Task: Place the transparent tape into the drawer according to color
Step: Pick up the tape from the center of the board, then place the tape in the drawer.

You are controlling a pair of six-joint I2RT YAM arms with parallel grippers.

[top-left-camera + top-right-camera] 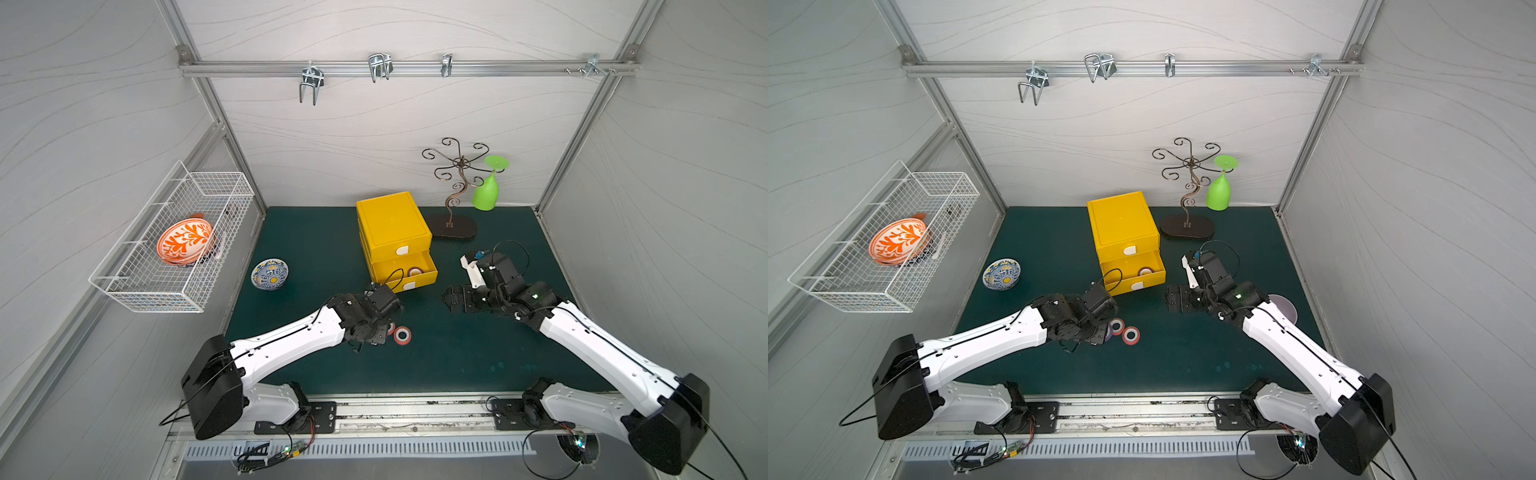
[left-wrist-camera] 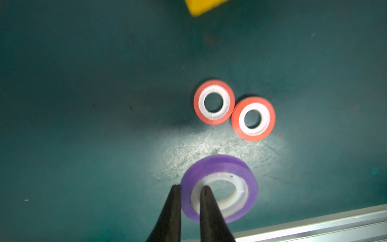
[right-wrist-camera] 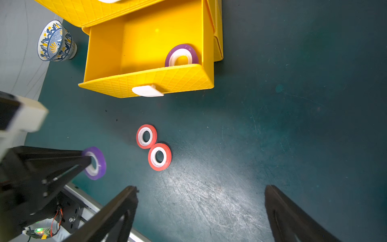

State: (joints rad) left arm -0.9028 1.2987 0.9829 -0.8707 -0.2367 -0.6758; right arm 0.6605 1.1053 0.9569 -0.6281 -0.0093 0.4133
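Left tool (image 2: 190, 188): clenched on the wall of a purple tape roll (image 2: 219, 164). One finger (image 2: 209, 209) passes through the white core, the other sits outside the band. The roll is tipped, with its hole axis slanted rather than vertical. Whether it touches the bench (image 2: 83, 104) cannot be told.

Just beyond it, the first red tape roll (image 2: 195, 102) and the second red tape roll (image 2: 271, 119) lie flat on the bench, hole axes vertical, rims touching.

Farther out stands the yellow cabinet (image 1: 390, 220), its lower drawer (image 3: 146, 79) open. A second purple roll (image 3: 184, 47) sits inside, in the corner by the front wall; flat or leaning cannot be told.

Right tool (image 3: 201, 188): released, jaws spread wide with nothing between them, over bare bench near the open drawer.

A patterned bowl (image 1: 270, 274) stands on the cabinet's other side.
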